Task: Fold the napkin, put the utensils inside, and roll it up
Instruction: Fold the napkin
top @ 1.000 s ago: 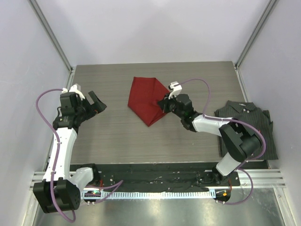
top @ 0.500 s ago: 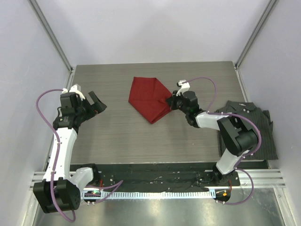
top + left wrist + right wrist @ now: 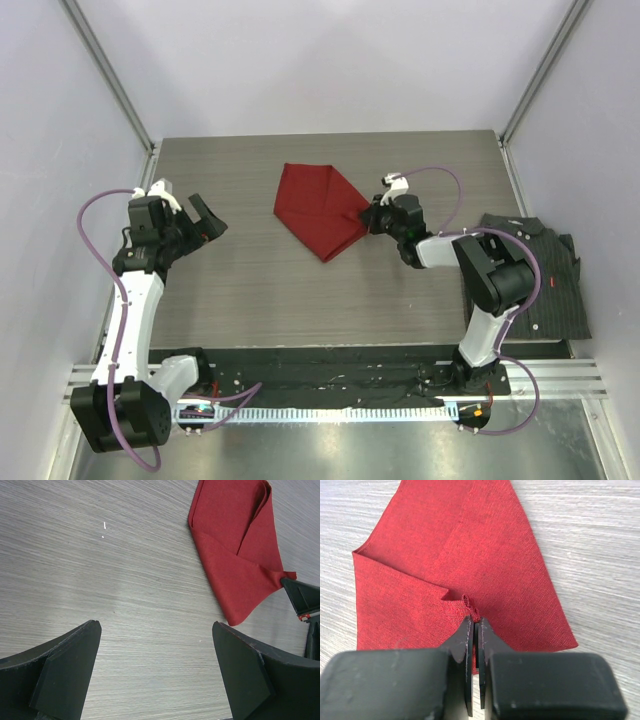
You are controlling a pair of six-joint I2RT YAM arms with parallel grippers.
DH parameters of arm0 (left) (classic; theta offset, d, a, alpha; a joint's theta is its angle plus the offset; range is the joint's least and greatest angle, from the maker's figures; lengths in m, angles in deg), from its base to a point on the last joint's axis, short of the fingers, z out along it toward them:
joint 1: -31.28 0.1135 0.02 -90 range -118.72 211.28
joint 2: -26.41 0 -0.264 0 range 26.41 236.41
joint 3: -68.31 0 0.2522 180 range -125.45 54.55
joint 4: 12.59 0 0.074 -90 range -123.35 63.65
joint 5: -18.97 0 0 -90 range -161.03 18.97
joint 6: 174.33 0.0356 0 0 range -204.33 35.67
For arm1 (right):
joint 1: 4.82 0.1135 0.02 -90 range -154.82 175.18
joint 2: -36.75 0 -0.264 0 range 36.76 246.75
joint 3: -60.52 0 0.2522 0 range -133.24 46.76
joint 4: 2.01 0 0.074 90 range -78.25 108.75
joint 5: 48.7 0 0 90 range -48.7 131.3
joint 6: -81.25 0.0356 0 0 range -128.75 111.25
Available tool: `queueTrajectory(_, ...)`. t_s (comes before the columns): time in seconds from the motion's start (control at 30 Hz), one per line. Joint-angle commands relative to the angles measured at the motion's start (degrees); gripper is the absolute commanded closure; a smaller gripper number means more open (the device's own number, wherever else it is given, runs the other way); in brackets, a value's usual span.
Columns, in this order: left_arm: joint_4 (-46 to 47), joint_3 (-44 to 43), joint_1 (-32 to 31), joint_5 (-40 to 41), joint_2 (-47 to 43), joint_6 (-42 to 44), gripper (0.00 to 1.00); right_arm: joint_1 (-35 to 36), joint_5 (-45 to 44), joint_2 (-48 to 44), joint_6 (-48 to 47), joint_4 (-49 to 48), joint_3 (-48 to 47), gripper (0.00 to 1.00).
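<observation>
On the table [image 3: 250, 290], toward its far side, the napkin [image 3: 318, 210] is seen from overhead lying folded flat. A pucker at its right edge is shown clamped between the fingers of the right gripper [image 3: 474, 621]. Well to the left, the left gripper [image 3: 202, 217] is held wide apart, clear of the cloth.

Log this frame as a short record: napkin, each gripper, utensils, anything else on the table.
napkin: red, partly folded, lying on the table
right gripper: shut on the napkin's right corner
left gripper: open, left of the napkin, not touching it
utensils: none visible
other: dark striped shirt at the table's right edge
</observation>
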Motion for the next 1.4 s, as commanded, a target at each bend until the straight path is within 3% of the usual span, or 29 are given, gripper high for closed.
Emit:
queueTrajectory(0.0,2.5,0.1,0.4,-1.6,0.2,-0.1,0.0,-0.6,-0.4,0.5,-0.7,-4.9,-0.4,0.99)
queueTrajectory(0.13,2.7,0.2,0.4,-1.6,0.2,-0.2,0.0,-0.8,-1.7,0.7,-1.4,-3.7,-0.4,0.98)
queueTrajectory(0.17,2.7,0.2,0.4,-1.8,0.2,-0.2,0.0,-0.8,-2.2,0.3,-1.4,-3.0,-0.6,0.93)
queueTrajectory(0.2,2.6,0.2,0.4,-1.7,0.2,-0.2,0.0,-0.8,-2.5,-0.1,-1.4,-1.8,-0.6,0.75)
queueTrajectory(0.27,2.7,0.3,0.4,-1.9,0.3,-0.2,0.0,-0.8,-3.1,-1.2,-1.3,-1.0,0.0,0.58)
queueTrajectory(0.3,2.6,0.3,0.4,-2.0,0.4,-0.2,0.0,-0.8,-3.6,-3.0,-1.4,-0.2,0.1,0.42)
queueTrajectory(0.4,2.7,0.3,0.3,-2.2,0.3,-0.2,0.0,-0.9,-5.5,-6.9,-2.2,2.9,0.4,0.34)
queueTrajectory(0.67,2.9,0.5,0.4,-2.3,0.3,-0.3,0.0,-2.1,-4.9,-6.3,-9.9,16.0,-7.6,0.27)
queueTrajectory(0.87,2.9,0.5,0.4,-2.4,0.4,-0.3,0.0,-4.4,5.1,0.9,-8.6,25.5,-15.2,0.33)
queueTrajectory(1.17,3.2,0.6,0.4,-3.0,0.7,-0.7,0.0,-4.4,9.0,4.9,-6.0,25.4,-16.8,0.36)
queueTrajectory(1.37,3.2,0.6,0.4,-3.0,0.7,-0.8,0.0,-4.4,9.1,4.8,-5.7,25.4,-16.4,0.44)
